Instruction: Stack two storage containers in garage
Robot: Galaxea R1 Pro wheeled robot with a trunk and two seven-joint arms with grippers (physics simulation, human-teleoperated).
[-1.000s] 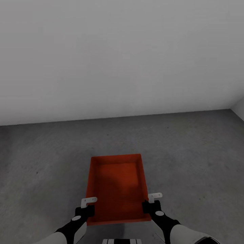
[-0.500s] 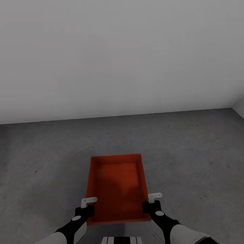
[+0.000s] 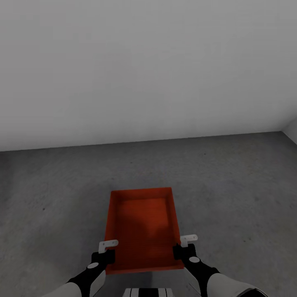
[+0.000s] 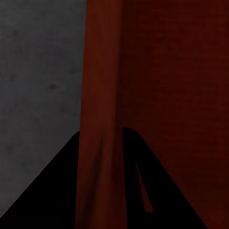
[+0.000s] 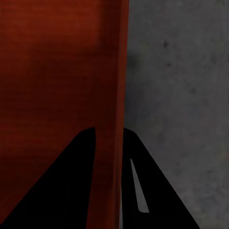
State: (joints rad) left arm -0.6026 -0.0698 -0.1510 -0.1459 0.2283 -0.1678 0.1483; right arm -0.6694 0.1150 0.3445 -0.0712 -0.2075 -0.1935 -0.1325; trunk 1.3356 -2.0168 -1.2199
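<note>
Both arms forward, left pincer (image 3: 108, 246) and right pincer (image 3: 186, 241) seemingly clamped on the storage container (image 3: 142, 225) walls.

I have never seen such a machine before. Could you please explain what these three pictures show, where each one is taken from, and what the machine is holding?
This is a simulated two-armed robot. The large picture comes from a camera on its head, looking down at a grey concrete floor and a white wall. The other two come from cameras on its wrists, looking along the fingers. The left gripper and the right gripper each clamp one side wall of a red-orange storage container, an empty open-top bin. In each wrist picture, the dark fingers sit on both sides of that thin wall.
</note>
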